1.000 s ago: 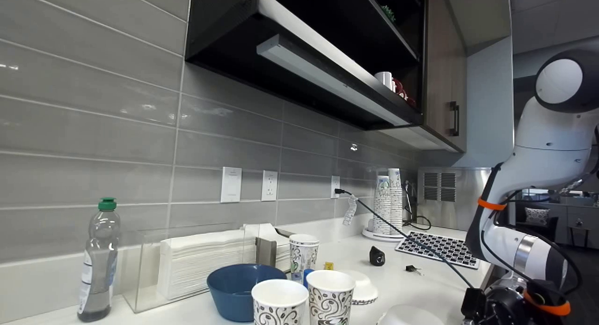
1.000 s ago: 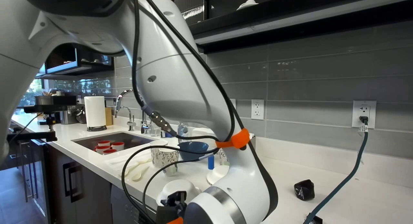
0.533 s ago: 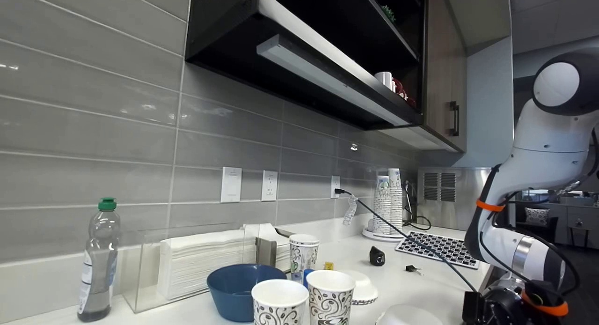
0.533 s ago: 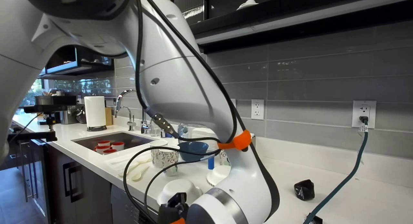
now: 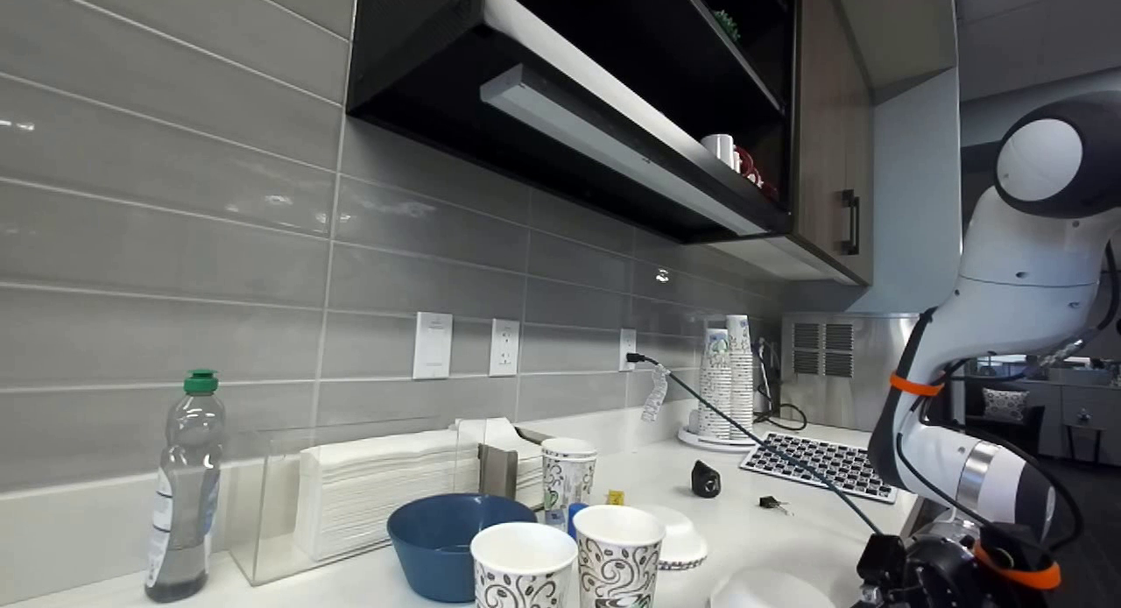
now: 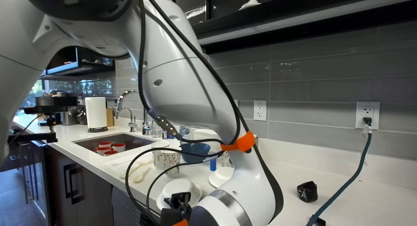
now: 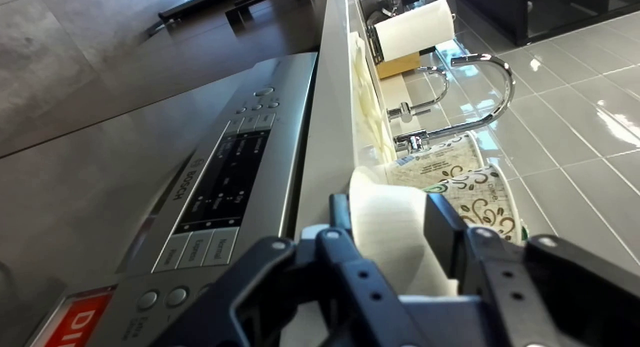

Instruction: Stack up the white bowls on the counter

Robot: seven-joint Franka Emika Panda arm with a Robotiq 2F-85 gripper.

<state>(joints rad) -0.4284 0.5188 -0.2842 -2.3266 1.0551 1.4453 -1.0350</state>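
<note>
My gripper [image 7: 384, 214] has its two fingers on opposite sides of an upturned white bowl [image 7: 392, 232]. One of the fingers [image 7: 341, 214] lies against the rim side, the other against the base side; both look in contact. This bowl also shows in both exterior views [image 5: 771, 590] [image 6: 179, 188], tilted near the front of the counter [image 6: 332, 180]. The gripper shows in an exterior view [image 6: 178, 200] at the bowl's near side. Another upturned white bowl [image 5: 679, 538] sits further back; it also shows partly behind the arm [image 6: 221, 176].
Two patterned cups [image 5: 524, 560] [image 5: 618, 551] stand near the blue bowl [image 5: 455, 538]. A blue object [image 6: 213, 164] is beside the back bowl. Spoons [image 6: 140, 174] lie toward the sink [image 6: 140, 141]. A power cord [image 6: 356, 169] hangs across the counter. The dishwasher front [image 7: 215, 182] is below the edge.
The bowl at my gripper has tilted and shifted slightly, to the right in an exterior view. The arm has moved only a little. The back bowl and cups have not moved.
</note>
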